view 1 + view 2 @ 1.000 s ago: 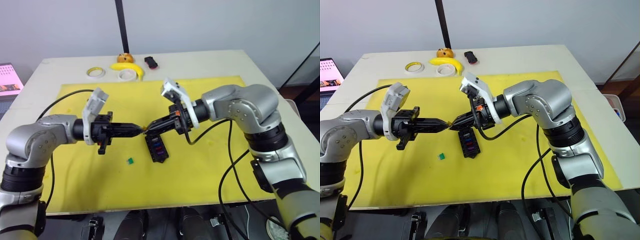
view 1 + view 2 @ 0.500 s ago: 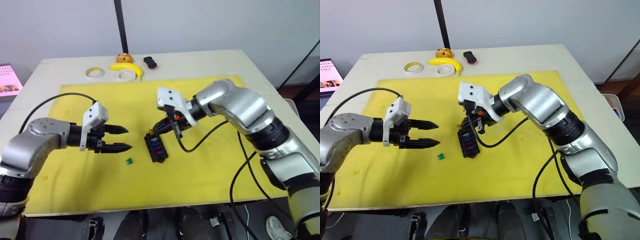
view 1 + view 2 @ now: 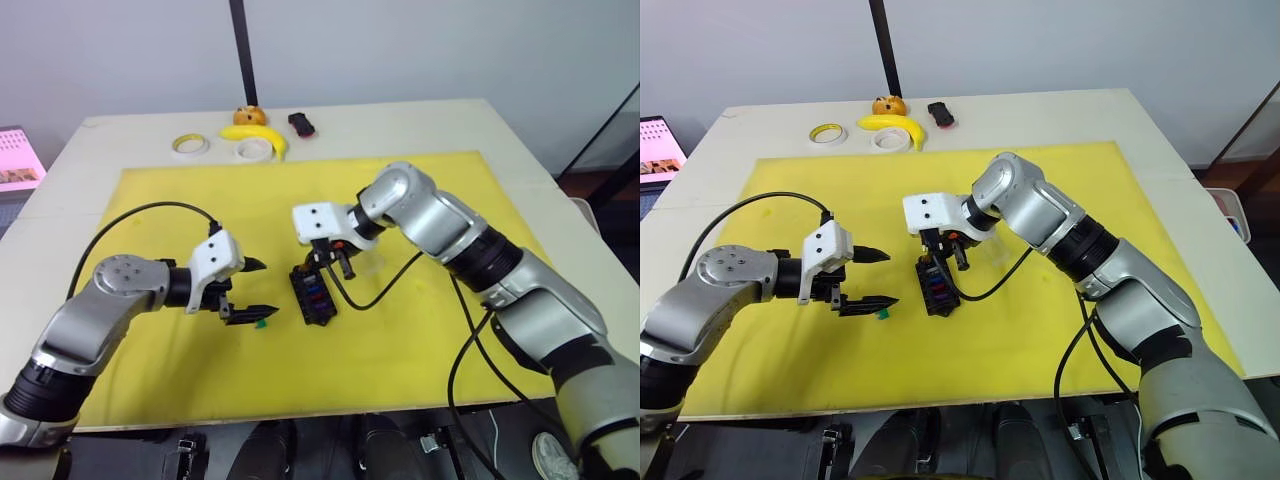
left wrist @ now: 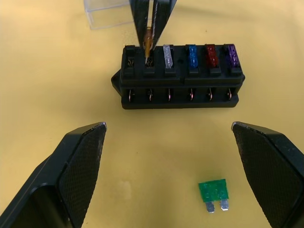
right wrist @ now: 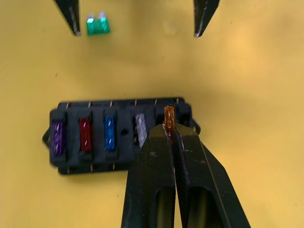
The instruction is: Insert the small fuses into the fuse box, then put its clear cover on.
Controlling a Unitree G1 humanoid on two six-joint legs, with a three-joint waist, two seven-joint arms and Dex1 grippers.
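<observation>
Pinching an orange fuse point(image 5: 168, 118) at the fuse box point(image 4: 179, 76), the right pincer point(image 5: 172, 137) is pressed together, arm bent inward, tips down. Left pincer point(image 4: 168, 156) spread wide, level, green fuse point(image 4: 214, 193) between its tips on the worktop; clear cover point(image 4: 107, 12) lies beyond the box.

A yellow mat point(image 3: 400, 330) covers a pale counter point(image 3: 420, 125). Along its far edge sit two tape rolls point(image 3: 190, 146), a banana point(image 3: 256, 135), and a black-and-red object point(image 3: 300, 123).
</observation>
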